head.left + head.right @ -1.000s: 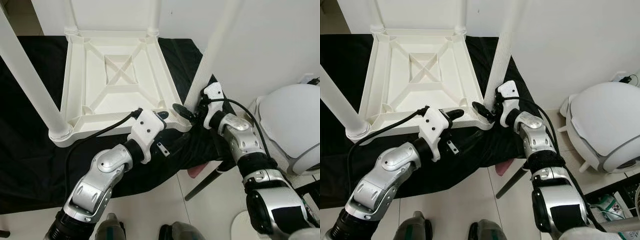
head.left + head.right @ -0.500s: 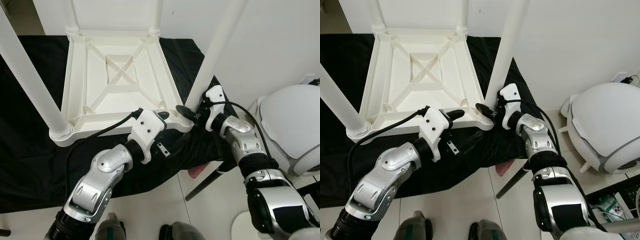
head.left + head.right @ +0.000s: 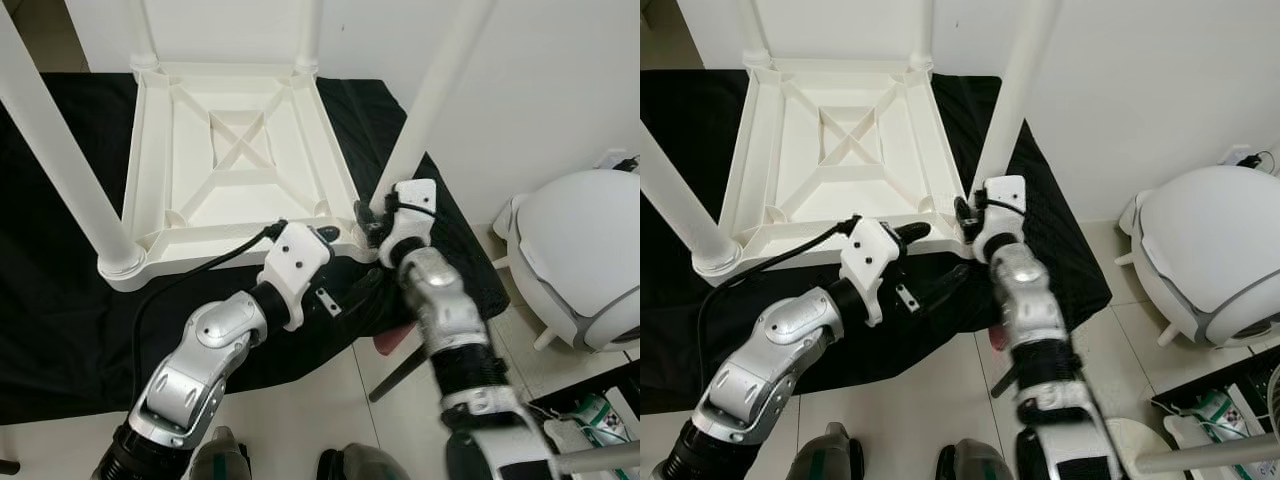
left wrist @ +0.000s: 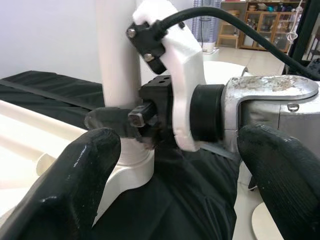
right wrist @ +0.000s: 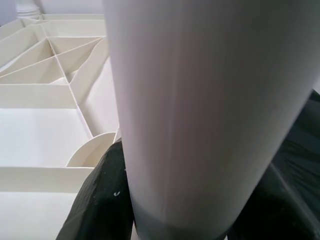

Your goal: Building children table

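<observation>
The white table [image 3: 235, 160] lay upside down on a black cloth [image 3: 60, 300] in the upper left of the left eye view, its ribbed underside facing up, so that the legs could go into the corner sockets from above. Three legs already stood in their sockets: two at the top edge and one at the left. The fourth leg [image 3: 425, 100] rose from the near right corner, close to the middle of the frame.

The right gripper [image 3: 372, 222] was at the base of this leg, and in the right wrist view the leg [image 5: 200, 100] sat between its two black fingers [image 5: 97, 200], closed on it, probably to press or turn it into the socket.

The left gripper [image 3: 325, 236] rested at the near edge of the table, just beside that corner, its fingers [image 4: 75, 175] spread wide and holding nothing, perhaps to keep the table from sliding. A white rounded appliance [image 3: 575, 255] stood at the right.
</observation>
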{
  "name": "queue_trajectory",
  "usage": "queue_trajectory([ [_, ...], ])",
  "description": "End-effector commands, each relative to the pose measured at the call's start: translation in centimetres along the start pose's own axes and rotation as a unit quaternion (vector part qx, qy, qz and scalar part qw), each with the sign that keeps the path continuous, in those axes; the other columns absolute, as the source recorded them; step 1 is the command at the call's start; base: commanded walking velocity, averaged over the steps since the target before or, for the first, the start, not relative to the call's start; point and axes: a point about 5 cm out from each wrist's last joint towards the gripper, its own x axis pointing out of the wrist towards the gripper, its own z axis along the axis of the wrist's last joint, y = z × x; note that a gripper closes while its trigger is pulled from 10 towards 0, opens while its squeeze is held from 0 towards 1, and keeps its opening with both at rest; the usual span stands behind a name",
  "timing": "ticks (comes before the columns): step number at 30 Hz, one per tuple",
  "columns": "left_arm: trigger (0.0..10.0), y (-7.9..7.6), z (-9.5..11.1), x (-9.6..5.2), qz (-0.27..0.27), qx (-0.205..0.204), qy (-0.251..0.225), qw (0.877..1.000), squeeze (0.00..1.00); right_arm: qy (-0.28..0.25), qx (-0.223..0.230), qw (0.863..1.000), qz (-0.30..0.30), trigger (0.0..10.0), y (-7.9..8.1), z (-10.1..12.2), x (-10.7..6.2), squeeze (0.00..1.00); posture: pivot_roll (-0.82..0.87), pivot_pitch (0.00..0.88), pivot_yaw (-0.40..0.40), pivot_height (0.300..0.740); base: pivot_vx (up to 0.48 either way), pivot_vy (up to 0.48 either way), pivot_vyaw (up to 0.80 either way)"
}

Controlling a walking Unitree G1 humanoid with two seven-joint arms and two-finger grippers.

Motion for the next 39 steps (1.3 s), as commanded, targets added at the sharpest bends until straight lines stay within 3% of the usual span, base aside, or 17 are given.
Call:
queue_trajectory([
  [1, 10.0, -0.4, -0.2, 0.1, -0.004, -0.003, 0.004, 1.000, 0.00, 0.005, 0.002, 1.000, -0.020, 10.0, 0.0, -0.1, -0.2, 0.00, 0.02, 0.015, -0.092, 0.740, 0.000, 0.000, 0.00],
  [3, 10.0, -0.6, -0.3, 0.2, -0.007, -0.005, 0.004, 1.000, 0.00, 0.008, 0.013, 1.000, 0.007, 10.0, 1.8, -0.2, -0.3, 0.00, 0.02, 0.013, -0.094, 0.740, 0.000, 0.000, 0.00],
  [8, 10.0, -0.6, -0.3, 0.1, -0.007, -0.005, 0.004, 1.000, 0.00, 0.015, 0.011, 1.000, 0.015, 10.0, 1.7, 0.0, -0.6, 0.00, 0.02, 0.015, -0.101, 0.740, 0.000, 0.000, 0.00],
  [9, 10.0, -0.6, -0.3, 0.1, -0.006, -0.006, 0.005, 1.000, 0.00, 0.019, 0.011, 1.000, 0.008, 10.0, 1.4, 0.0, -0.8, 0.30, 0.02, 0.015, -0.102, 0.740, 0.000, 0.000, 0.00],
  [13, 10.0, -0.6, -0.3, 0.0, -0.005, -0.006, 0.005, 1.000, 0.00, 0.020, 0.011, 1.000, 0.003, 10.0, 1.2, 0.0, -0.9, 0.30, 0.02, 0.015, -0.102, 0.740, 0.000, 0.000, 0.00],
  [14, 10.0, -0.7, -0.3, 0.0, -0.005, -0.007, 0.004, 1.000, 0.00, 0.012, 0.016, 1.000, 0.004, 10.0, 0.8, 0.4, -1.2, 1.00, 0.02, 0.014, -0.106, 0.740, 0.000, 0.000, 0.00],
  [18, 10.0, -0.7, -0.3, 0.0, -0.004, -0.007, 0.004, 1.000, 0.00, 0.009, 0.019, 1.000, 0.006, 10.0, 0.7, 0.6, -1.3, 1.00, 0.02, 0.014, -0.106, 0.740, 0.000, 0.000, 0.00],
  [20, 10.0, -0.6, -0.3, 0.0, -0.003, -0.006, 0.004, 1.000, 0.00, 0.003, 0.009, 1.000, 0.017, 10.0, -0.6, 0.8, -1.6, 1.00, 0.01, 0.013, -0.107, 0.740, 0.000, 0.000, 0.00],
  [26, 10.0, -0.6, -0.3, 0.0, -0.002, -0.005, 0.004, 1.000, 0.00, 0.002, 0.003, 0.999, 0.036, 10.0, -2.0, 0.8, -2.2, 1.00, 0.01, 0.014, -0.106, 0.740, 0.000, 0.000, 0.00],
  [28, 10.0, -0.4, -0.3, -0.1, -0.001, -0.004, 0.005, 1.000, 0.00, -0.003, -0.005, 0.998, 0.066, 10.0, -3.7, 1.0, -2.9, 1.00, 0.02, 0.016, -0.101, 0.740, 0.000, 0.000, 0.00],
  [30, 10.0, -0.3, -0.3, -0.1, 0.000, -0.003, 0.005, 1.000, 0.00, -0.003, -0.002, 0.997, 0.081, 10.0, -3.9, 1.0, -2.9, 1.00, 0.02, 0.016, -0.098, 0.740, 0.000, 0.000, 0.00],
  [31, 10.0, -0.3, -0.3, -0.1, 0.000, -0.003, 0.005, 1.000, 0.00, -0.002, 0.000, 0.996, 0.092, 10.0, -4.0, 1.0, -2.9, 0.22, 0.02, 0.015, -0.096, 0.740, 0.000, 0.000, 0.00],
  [32, 10.0, -0.3, -0.3, -0.1, 0.000, -0.003, 0.005, 1.000, 0.00, -0.002, 0.000, 0.996, 0.092, 10.0, -4.0, 1.0, -2.9, 0.22, 0.02, 0.015, -0.096, 0.740, 0.000, 0.000, 0.00],
  [33, 10.0, -0.2, -0.3, -0.1, -0.001, -0.001, 0.006, 1.000, 0.00, -0.004, -0.013, 0.992, 0.124, 10.0, -4.3, 1.1, -2.8, 0.00, 0.02, 0.015, -0.092, 0.740, 0.000, 0.000, 0.00],
  [37, 10.0, -0.2, -0.3, -0.1, -0.001, 0.000, 0.007, 1.000, 0.00, -0.004, -0.021, 0.990, 0.139, 10.0, -4.4, 1.1, -2.6, 0.00, 0.02, 0.015, -0.085, 0.740, 0.000, 0.000, 0.00],
  [39, 10.0, 0.0, -0.2, -0.1, -0.001, 0.002, 0.007, 1.000, 0.00, -0.004, -0.048, 0.983, 0.178, 10.0, -4.6, 1.3, -1.9, 0.00, 0.02, 0.016, -0.078, 0.740, 0.000, 0.000, 0.00],
])
